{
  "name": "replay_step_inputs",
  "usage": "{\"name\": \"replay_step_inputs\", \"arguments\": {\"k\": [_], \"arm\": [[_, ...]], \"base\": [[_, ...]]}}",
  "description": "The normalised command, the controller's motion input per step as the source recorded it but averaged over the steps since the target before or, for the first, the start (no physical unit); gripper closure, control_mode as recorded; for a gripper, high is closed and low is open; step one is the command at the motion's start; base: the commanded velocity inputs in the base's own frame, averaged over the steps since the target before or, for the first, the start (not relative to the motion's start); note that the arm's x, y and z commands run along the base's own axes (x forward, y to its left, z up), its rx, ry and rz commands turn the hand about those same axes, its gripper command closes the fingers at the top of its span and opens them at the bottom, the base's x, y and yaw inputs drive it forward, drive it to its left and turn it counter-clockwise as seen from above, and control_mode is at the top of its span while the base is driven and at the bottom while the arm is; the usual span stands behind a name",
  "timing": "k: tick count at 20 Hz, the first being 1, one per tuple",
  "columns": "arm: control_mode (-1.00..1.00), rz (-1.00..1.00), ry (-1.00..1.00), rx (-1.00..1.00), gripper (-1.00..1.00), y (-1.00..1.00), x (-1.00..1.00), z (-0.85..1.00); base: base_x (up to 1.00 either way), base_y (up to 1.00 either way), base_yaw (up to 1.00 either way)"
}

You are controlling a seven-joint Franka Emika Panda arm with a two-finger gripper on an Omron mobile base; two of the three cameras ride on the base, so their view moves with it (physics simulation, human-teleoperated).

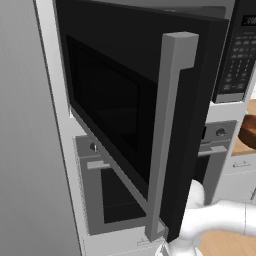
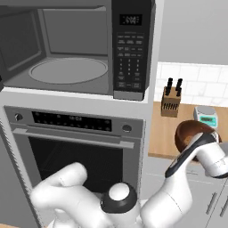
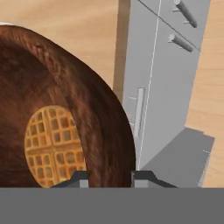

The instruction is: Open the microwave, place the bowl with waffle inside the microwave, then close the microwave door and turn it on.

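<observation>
You have the microwave (image 2: 67,49) standing open: from the right base view you look straight into its grey cavity, with the round turntable plate (image 2: 67,70) lying flat on the floor of it. The microwave door (image 1: 135,110) is swung out toward you on the left, and in the left base view its dark window and long grey vertical handle (image 1: 167,135) stand close in front of the camera. The black keypad panel (image 2: 130,49) sits to the right of the cavity, and the grey oven (image 2: 73,147) with its horizontal handle is directly below.

Your gripper (image 3: 110,177) is off to the right, over the wooden counter (image 2: 162,131). In the hand view the two finger tips straddle the wall of the brown bowl (image 3: 83,109), one inside and one outside, so the fingers are pinching the rim. The waffle (image 3: 54,146) lies in the bottom of the bowl. In the right base view the bowl (image 2: 191,133) sits at the near edge of the counter with the hand across it; whether it rests on the wood or is lifted just clear, you can't really tell from here.

Farther back on the counter stand a knife block (image 2: 170,100) and, to its right, a small scale (image 2: 205,116).
</observation>
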Motion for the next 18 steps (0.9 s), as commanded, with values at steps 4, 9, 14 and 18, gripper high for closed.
{"name": "replay_step_inputs", "arguments": {"k": [4, 9, 14, 18], "arm": [[-1.0, -0.08, -0.21, 0.0, 1.0, 0.0, -1.0, 0.52], [-1.0, 0.0, -0.24, -0.02, 1.0, 0.12, -1.0, 0.59], [-1.0, 0.0, -0.19, -0.08, 1.0, 0.35, -1.0, 0.7], [-1.0, 0.0, -0.15, -0.08, 1.0, 0.57, -1.0, 0.91]], "base": [[0.0, 0.0, 0.0], [0.0, 0.0, 0.0], [0.0, 0.0, 0.0], [0.0, 0.0, 0.0]]}}
